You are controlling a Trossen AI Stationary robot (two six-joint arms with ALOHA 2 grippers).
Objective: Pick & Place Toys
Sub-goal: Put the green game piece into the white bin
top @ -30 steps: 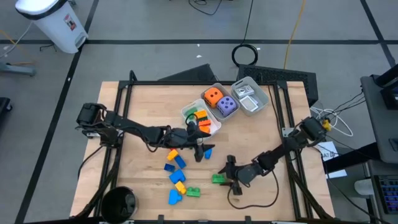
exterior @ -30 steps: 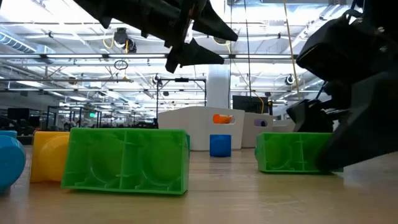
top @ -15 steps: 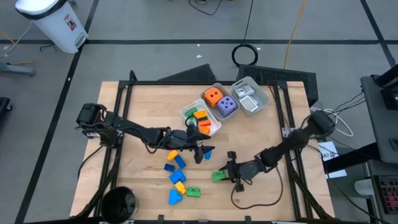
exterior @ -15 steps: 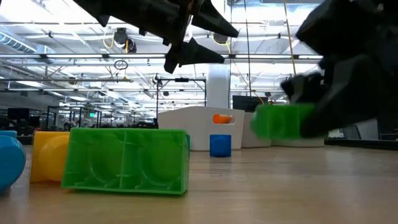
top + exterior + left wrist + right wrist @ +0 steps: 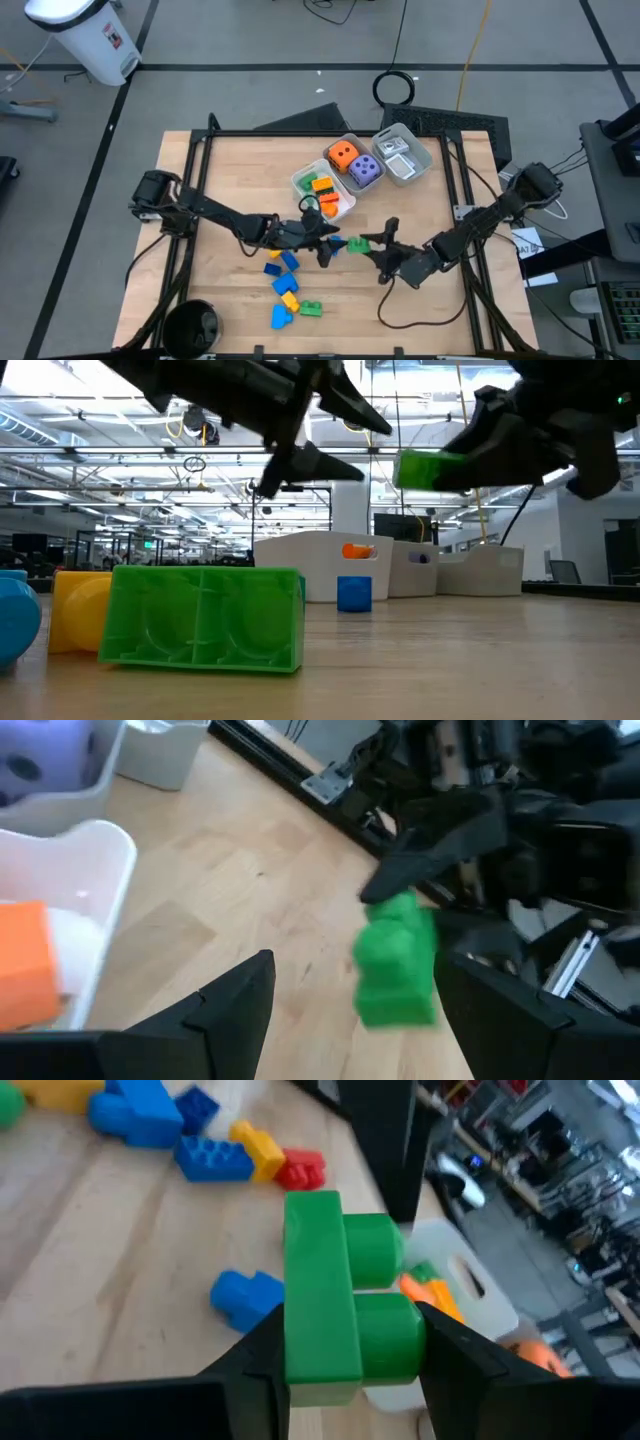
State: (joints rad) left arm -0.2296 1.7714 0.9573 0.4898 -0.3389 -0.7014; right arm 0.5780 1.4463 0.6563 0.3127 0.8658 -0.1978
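Right gripper (image 5: 372, 246): clamped on a green brick (image 5: 359, 243), one finger on each side, raised clear of the table (image 5: 230, 180) near its middle.
Green brick in right wrist view: studs point to the right; the brick (image 5: 340, 1300) sits squarely between the two dark fingers (image 5: 250, 1360).
Green brick in low view: carried high above the tabletop (image 5: 430, 468), just beside the left arm's fingers.
Left gripper (image 5: 325, 243): fingers spread, nothing between them, poised above the table just left of the held brick.
Left wrist view: the held brick (image 5: 397, 960) hangs ahead of the spread fingers, with the right gripper behind it.
Loose bricks: blue, yellow and red pieces (image 5: 282, 270) lie scattered on the table below the left gripper; a second green brick (image 5: 311, 309) rests nearest the front edge.
Small blue brick (image 5: 334, 244): on the table beneath the two grippers.
Trays: one white tray (image 5: 300, 180) holds orange and green bricks; the next holds an orange die (image 5: 342, 154) and a purple die (image 5: 364, 170).
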